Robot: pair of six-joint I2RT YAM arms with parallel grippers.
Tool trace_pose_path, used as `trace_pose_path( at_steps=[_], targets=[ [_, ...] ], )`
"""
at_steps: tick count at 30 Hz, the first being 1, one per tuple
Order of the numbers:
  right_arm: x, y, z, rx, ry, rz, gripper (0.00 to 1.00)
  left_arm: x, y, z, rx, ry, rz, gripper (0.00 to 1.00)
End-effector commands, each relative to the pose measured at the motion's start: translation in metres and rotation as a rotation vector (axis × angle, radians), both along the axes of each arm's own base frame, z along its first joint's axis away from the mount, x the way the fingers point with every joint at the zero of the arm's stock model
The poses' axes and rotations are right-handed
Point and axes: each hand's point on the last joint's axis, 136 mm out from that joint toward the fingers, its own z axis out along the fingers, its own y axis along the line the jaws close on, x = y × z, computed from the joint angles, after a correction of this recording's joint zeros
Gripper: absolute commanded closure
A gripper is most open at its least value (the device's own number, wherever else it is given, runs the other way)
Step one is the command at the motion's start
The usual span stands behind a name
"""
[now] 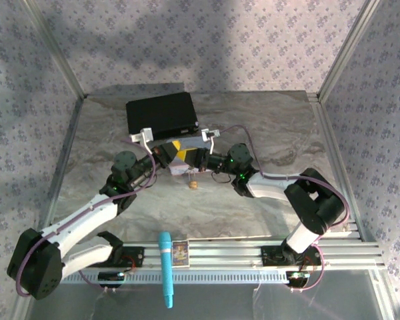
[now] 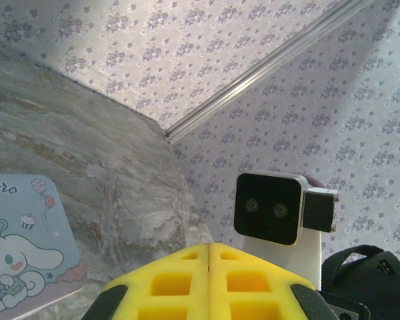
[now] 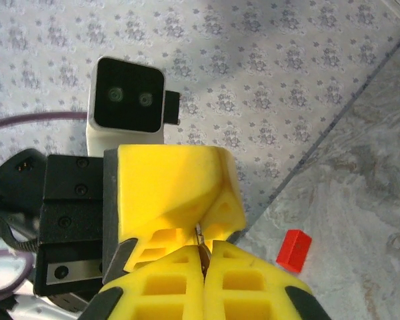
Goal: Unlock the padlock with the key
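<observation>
Clamped tight low in its wrist view, the right gripper (image 3: 202,259) pinches a thin silvery sliver, likely the key (image 3: 200,235), tip-to-tip with the closed left gripper (image 2: 209,251); padlock in view just below, but whether the key is in it cannot be told; the job calls for fine alignment, then a twist.

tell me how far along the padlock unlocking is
Looks done: pickup, the right gripper is shut on a thin silvery sliver, likely the key. In hand: its tips meet the shut left gripper near the pastel tin. To do: whether the key is in the padlock cannot be told; count the turn and opening as not yet done.
</observation>
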Motion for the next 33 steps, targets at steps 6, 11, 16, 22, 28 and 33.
trace_pose_path(
  at_steps=[6, 11, 16, 22, 28, 33],
  targets=[
    [0.002, -0.012, -0.008, -0.013, 0.011, -0.043, 1.0, -0.002, 0.002, 0.002, -0.016, 0.007, 0.015, 1.0],
    [0.0, -0.016, -0.014, -0.054, 0.01, -0.052, 1.0, 0.005, 0.012, -0.014, 0.027, 0.055, 0.084, 0.73],
    [0.004, -0.028, -0.038, -0.149, 0.049, -0.115, 1.0, 0.01, 0.029, -0.028, 0.123, 0.109, 0.18, 0.0],
    [0.008, -0.045, -0.082, -0.377, 0.103, -0.206, 1.0, 0.011, 0.041, -0.052, 0.274, 0.2, 0.235, 0.04],
    [0.014, -0.079, -0.115, -0.656, 0.111, -0.346, 1.0, 0.004, 0.028, -0.085, 0.65, 0.243, 0.137, 0.17],
    [0.016, -0.103, -0.135, -0.739, 0.137, -0.398, 1.0, 0.0, 0.015, -0.114, 0.732, 0.286, 0.077, 0.27]
  ],
)
